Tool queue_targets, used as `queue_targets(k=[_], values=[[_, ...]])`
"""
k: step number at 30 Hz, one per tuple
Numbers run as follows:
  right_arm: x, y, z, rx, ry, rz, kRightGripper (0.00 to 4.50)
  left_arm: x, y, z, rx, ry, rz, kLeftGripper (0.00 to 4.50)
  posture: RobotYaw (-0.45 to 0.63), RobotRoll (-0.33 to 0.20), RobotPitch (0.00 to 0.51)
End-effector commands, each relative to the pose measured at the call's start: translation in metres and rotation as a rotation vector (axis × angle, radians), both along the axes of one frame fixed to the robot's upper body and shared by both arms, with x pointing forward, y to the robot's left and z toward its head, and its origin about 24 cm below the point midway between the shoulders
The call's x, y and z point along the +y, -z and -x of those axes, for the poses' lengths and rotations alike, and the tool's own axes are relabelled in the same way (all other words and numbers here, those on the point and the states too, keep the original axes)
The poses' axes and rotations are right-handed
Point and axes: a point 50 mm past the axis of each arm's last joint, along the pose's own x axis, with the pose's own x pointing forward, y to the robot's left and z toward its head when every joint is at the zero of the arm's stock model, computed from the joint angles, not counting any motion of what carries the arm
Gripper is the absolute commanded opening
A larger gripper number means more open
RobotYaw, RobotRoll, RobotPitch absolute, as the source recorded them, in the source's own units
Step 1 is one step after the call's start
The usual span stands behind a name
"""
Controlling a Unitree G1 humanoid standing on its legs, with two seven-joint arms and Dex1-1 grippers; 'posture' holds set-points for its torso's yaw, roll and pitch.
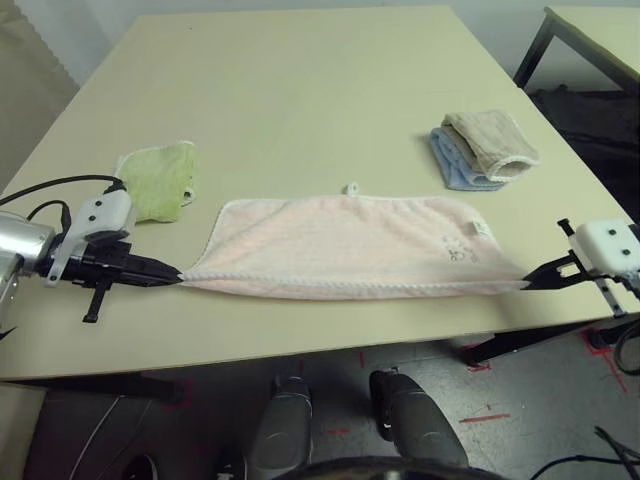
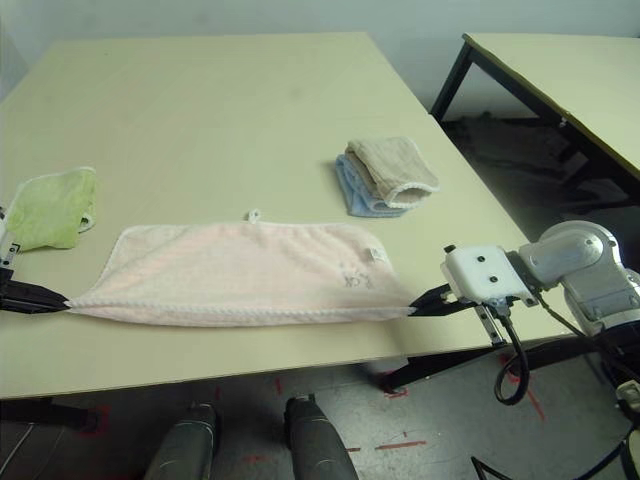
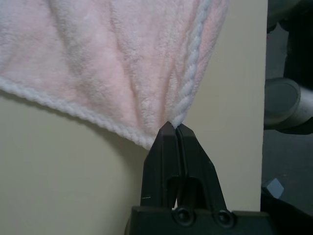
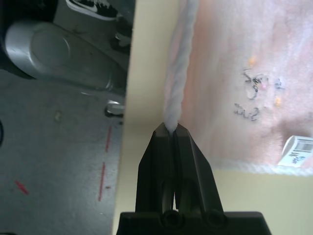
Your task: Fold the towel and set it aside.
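Pink towel (image 1: 350, 245): long axis stretched left-right between left gripper (image 1: 172, 272) and right gripper (image 1: 532, 277), each clamped on a near corner

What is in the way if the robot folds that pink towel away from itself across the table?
Nothing visible. Both the left gripper and the right gripper are shut on the near corners of the towel. The table beyond its middle is bare; the green cloth lies off to the left and the folded cloths lie beyond the towel's right end.
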Motion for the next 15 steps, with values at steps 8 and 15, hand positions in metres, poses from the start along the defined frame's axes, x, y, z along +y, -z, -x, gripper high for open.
queue_targets(k=[8,15], values=[[0.003,0.006,0.003,0.062,0.004,0.022,0.00,-0.011,0.012,0.016,0.063,0.057,0.002,0.05,0.04,0.000,0.140],[0.001,0.012,0.006,0.110,0.034,0.046,0.00,-0.008,0.017,0.023,0.050,0.058,-0.026,0.05,0.05,0.000,0.138]])
